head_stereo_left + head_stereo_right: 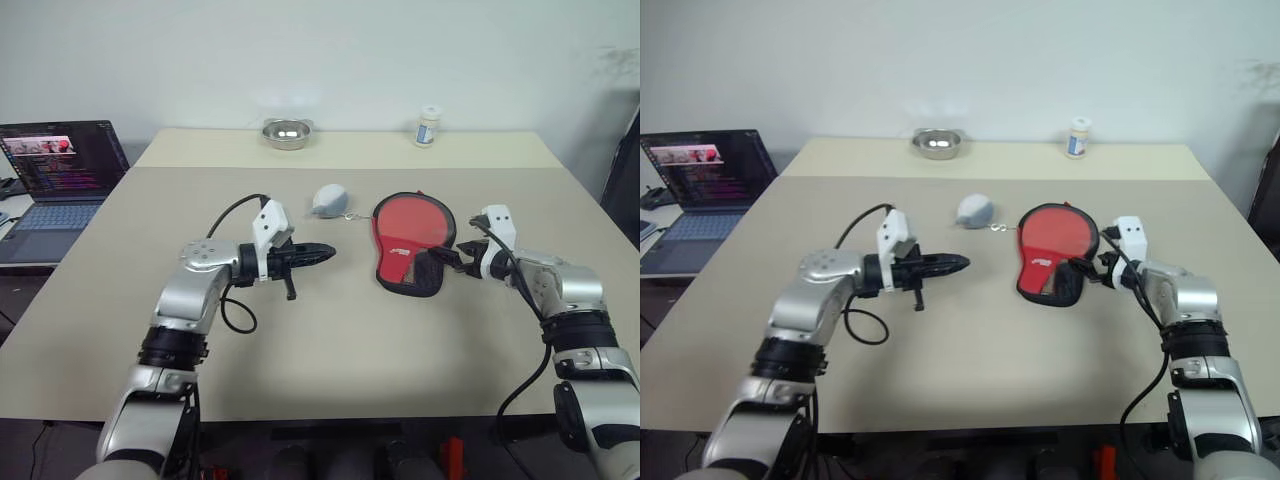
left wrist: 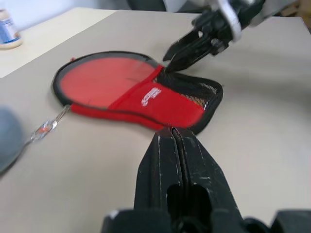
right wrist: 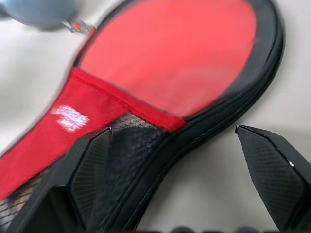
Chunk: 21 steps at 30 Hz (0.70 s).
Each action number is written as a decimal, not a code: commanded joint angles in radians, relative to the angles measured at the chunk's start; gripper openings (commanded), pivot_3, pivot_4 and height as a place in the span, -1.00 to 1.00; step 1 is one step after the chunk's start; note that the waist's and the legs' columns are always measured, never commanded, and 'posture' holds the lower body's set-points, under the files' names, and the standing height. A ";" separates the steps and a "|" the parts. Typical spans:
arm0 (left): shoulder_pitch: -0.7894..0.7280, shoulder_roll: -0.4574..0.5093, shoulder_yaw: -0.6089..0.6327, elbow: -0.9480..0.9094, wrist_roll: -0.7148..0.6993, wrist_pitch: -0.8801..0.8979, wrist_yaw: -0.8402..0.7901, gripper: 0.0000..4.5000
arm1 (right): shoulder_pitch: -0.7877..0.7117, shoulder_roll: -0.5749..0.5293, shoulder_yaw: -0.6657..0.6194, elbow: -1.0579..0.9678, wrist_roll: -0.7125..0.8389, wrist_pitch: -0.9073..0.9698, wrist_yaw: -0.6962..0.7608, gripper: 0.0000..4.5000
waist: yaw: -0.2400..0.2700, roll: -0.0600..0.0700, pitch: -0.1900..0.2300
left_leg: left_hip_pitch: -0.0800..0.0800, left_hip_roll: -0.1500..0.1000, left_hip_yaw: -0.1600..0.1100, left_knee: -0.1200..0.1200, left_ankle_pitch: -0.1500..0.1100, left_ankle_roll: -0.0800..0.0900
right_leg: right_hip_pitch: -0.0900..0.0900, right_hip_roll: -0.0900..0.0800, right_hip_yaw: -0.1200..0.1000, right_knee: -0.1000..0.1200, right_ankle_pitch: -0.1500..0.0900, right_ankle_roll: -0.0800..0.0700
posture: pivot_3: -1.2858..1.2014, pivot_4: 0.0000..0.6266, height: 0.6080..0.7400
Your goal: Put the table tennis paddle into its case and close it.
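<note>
Left gripper, fingers together, hovers well left of the case. Right gripper, jaws apart, at case's right edge. Grey ball just beyond-left of case.

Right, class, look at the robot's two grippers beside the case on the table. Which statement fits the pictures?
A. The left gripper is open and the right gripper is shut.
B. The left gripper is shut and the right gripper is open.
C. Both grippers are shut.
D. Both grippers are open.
B: the left gripper has its fingers pressed together, while the right gripper stands spread at the edge of the case.
</note>
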 commanded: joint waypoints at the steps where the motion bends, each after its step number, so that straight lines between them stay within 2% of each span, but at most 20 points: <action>1: 0.021 0.027 0.035 -0.099 -0.036 0.045 0.037 -0.97 | -0.027 0.009 0.017 0.035 -0.031 -0.050 0.043 1.00 | -0.001 0.000 0.000 | 0.000 0.000 0.000 0.000 0.000 0.000 | 0.000 0.000 0.000 0.000 0.000 0.000 | 0.03 -0.52 1.00; 5: 0.044 0.046 0.041 -0.120 -0.040 0.057 0.057 -0.97 | -0.033 0.037 0.025 0.076 -0.054 -0.063 0.058 1.00 | -0.004 0.000 0.000 | 0.001 0.000 0.002 0.001 0.000 0.000 | 0.000 0.000 0.001 0.000 0.002 0.000 | 0.03 -0.52 1.00; 7: 0.050 0.053 0.041 -0.126 -0.044 0.060 0.064 -1.00 | -0.037 0.058 0.036 0.098 -0.070 -0.075 0.065 0.83 | -0.006 0.000 -0.001 | 0.002 0.001 0.002 0.001 0.000 0.000 | 0.001 0.000 0.001 0.001 0.002 0.000 | 0.03 -0.52 1.00; 19: 0.137 0.125 0.047 -0.194 -0.061 0.059 0.056 -1.00 | -0.094 0.194 0.053 0.041 -0.062 -0.044 0.094 -0.90 | -0.039 0.000 -0.001 | 0.013 0.003 0.006 -0.002 0.000 0.000 | 0.004 0.000 0.006 0.009 0.001 -0.001 | 0.03 -0.52 1.00; 20: 0.153 0.136 0.049 -0.212 -0.073 0.070 0.044 -1.00 | -0.094 0.207 0.052 0.019 -0.051 -0.025 0.101 -0.99 | -0.041 0.000 -0.001 | 0.013 0.003 0.006 -0.002 0.000 0.000 | 0.004 0.000 0.006 0.009 0.001 -0.002 | 0.03 -0.52 1.00; 21: 0.171 0.149 0.048 -0.232 -0.087 0.079 0.030 -1.00 | -0.090 0.217 0.055 -0.008 -0.041 -0.005 0.110 -0.99 | -0.043 0.000 -0.001 | 0.013 0.004 0.006 -0.002 0.000 0.000 | 0.004 0.000 0.006 0.010 0.001 -0.003 | 0.03 -0.52 1.00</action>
